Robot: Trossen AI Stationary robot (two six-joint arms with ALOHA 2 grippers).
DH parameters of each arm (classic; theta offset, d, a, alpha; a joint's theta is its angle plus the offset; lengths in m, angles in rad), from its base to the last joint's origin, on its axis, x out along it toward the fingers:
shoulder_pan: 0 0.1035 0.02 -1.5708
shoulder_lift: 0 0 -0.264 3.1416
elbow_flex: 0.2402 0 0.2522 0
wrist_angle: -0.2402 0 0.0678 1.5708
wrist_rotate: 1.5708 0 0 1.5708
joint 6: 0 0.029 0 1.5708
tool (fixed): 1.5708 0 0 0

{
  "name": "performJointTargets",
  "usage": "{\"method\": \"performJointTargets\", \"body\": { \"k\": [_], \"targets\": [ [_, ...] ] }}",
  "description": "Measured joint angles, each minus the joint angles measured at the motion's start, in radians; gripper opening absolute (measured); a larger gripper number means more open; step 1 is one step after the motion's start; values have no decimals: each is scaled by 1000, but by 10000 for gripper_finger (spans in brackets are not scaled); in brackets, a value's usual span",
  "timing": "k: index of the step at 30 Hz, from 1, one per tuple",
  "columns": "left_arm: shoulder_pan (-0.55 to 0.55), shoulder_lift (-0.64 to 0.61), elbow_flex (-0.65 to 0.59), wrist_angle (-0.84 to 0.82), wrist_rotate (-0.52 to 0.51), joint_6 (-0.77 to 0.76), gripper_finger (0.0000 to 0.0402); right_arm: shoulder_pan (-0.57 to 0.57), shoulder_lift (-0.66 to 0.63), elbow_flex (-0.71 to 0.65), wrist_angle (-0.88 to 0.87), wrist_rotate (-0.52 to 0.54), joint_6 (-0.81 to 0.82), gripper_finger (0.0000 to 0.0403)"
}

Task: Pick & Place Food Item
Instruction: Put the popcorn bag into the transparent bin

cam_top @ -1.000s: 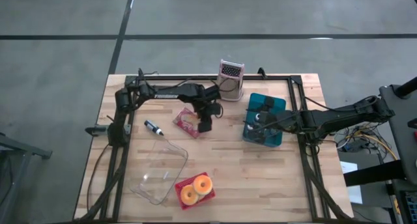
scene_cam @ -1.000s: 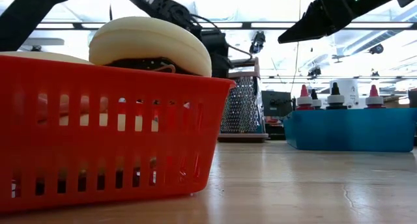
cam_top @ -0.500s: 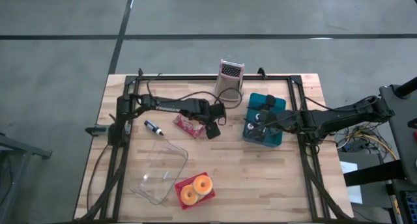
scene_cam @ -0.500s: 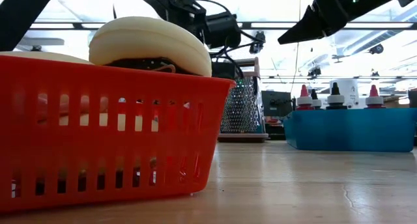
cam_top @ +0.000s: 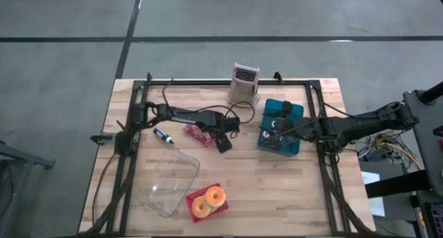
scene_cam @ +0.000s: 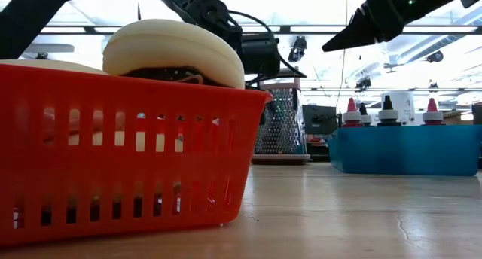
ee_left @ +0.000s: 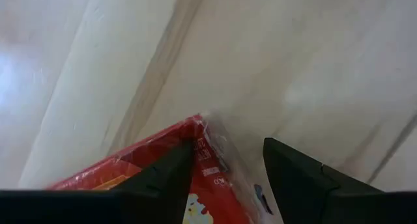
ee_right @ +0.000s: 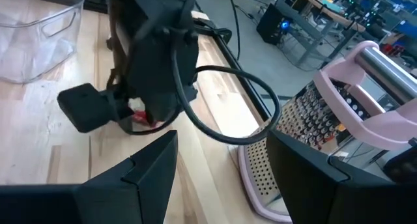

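Note:
A red food packet (cam_top: 196, 133) with a clear sealed edge lies flat on the wooden table, left of centre. My left gripper (cam_top: 216, 138) points down at its right end. In the left wrist view the open fingers (ee_left: 228, 146) stand on either side of the packet's corner (ee_left: 203, 123). I cannot tell whether they touch it. My right gripper (cam_top: 271, 131) hangs open above the blue bin (cam_top: 294, 120), with nothing between its fingers (ee_right: 221, 136).
A red basket (cam_top: 220, 191) with doughnuts stands near the front edge, with a clear plastic tub (cam_top: 168, 182) to its left. A black marker (cam_top: 163, 135) lies left of the packet. A pink-handled grater (cam_top: 243, 86) stands at the far edge. The blue bin holds bottles.
My left gripper has come down while its wrist rolled, ending over the packet's right end. The packet has stayed where it lay. The right arm has kept still.

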Motion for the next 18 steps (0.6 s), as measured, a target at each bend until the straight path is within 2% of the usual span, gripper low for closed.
{"method": "performJointTargets", "body": {
  "k": [10, 15, 18],
  "targets": [
    [-10, 2, 0, -57, -7, -17, 191, 0, -5, -1, -15, 0, -3, 230],
    [-14, 3, 0, -134, -90, -14, 191, 0, -5, -1, -15, 0, -3, 231],
    [-11, 3, 0, -146, -99, -10, 191, 0, -5, -1, -15, 0, -4, 230]
  ]
}}
